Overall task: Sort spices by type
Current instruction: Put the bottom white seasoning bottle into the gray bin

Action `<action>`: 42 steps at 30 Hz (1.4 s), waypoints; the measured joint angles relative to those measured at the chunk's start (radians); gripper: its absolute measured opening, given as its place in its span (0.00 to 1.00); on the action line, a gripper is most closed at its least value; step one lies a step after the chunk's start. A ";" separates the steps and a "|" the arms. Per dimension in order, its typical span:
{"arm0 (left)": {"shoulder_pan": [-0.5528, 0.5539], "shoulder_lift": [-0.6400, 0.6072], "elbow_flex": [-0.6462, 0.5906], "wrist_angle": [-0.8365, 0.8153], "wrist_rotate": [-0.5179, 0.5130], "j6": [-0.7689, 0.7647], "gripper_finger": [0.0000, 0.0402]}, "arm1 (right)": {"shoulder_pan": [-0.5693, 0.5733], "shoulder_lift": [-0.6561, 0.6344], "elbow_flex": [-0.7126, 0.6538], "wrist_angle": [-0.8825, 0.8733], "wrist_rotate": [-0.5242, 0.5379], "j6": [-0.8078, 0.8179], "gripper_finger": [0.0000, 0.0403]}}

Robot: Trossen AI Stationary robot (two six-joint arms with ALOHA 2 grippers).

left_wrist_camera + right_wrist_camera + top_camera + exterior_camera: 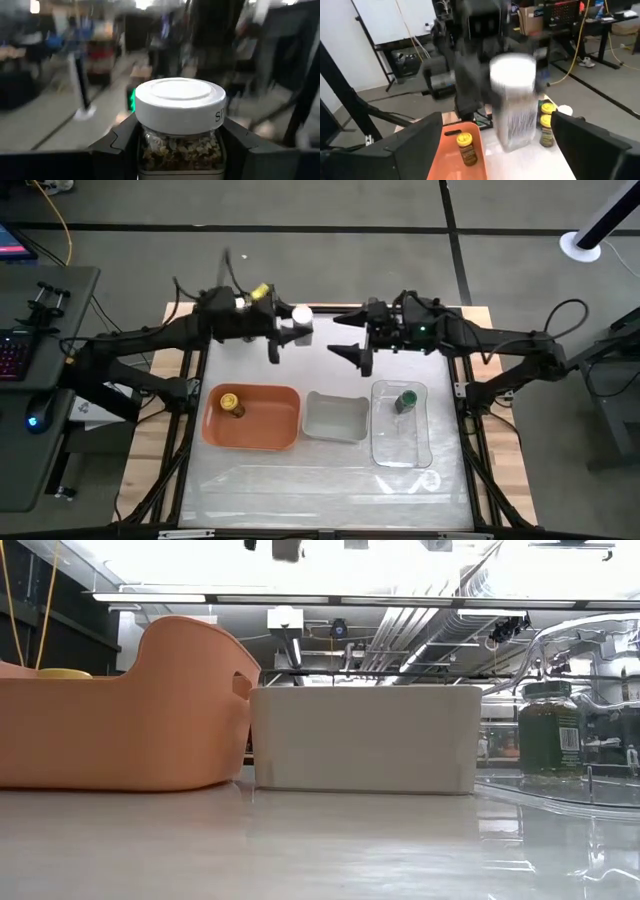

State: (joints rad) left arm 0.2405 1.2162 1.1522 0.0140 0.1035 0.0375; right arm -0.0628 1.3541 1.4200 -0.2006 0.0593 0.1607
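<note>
White-lidded jar [180,127], clear-bodied with pale flaked contents, sits nearest the left wrist camera, between the two dark fingers [117,147] of the left hand [285,335], which are clamped against its sides; in the high view this jar [301,316] is held above the far-centre part of the worktop [330,470], and in the right wrist view it appears blurred [514,100] in front of the left arm; the right hand [350,335] hangs just beside it in the high view, its fingers spread wide apart and holding nothing, with a gap between it and the jar; a yellow-lidded jar [232,402] stands in the orange tray [285,435], also visible in the right wrist view [465,146]; a green-lidded jar [406,399] with dark green contents stands in the clear tray [400,450], and in the low view it shows at the right [548,730] behind the clear wall; the grey tray [335,420] lies between the orange tray and the clear tray, touching or nearly touching both; two further yellow-lidded jars [546,122] stand near the far edge of the worktop, seen in the right wrist view beside a small white round object [565,109] whose nature cannot be told; one yellow lid [261,291] shows near the left arm in the high view.
</note>
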 joint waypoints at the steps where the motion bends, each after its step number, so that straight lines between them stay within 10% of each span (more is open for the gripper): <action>1: -0.002 0.008 -0.001 -0.052 -0.008 0.017 0.40 | -0.003 -0.006 0.000 -0.014 0.000 0.003 0.91; 18: -0.067 0.281 0.180 -0.357 -0.143 0.176 0.40 | -0.008 0.099 -0.001 -0.185 0.046 -0.151 0.79; 42: -0.103 0.296 0.211 -0.357 -0.139 0.272 0.40 | -0.008 0.125 0.000 -0.221 0.167 -0.163 0.78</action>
State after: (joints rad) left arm 0.1374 1.5124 1.3632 -0.3434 -0.0358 0.3096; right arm -0.0711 1.4796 1.4197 -0.4215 0.2258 -0.0020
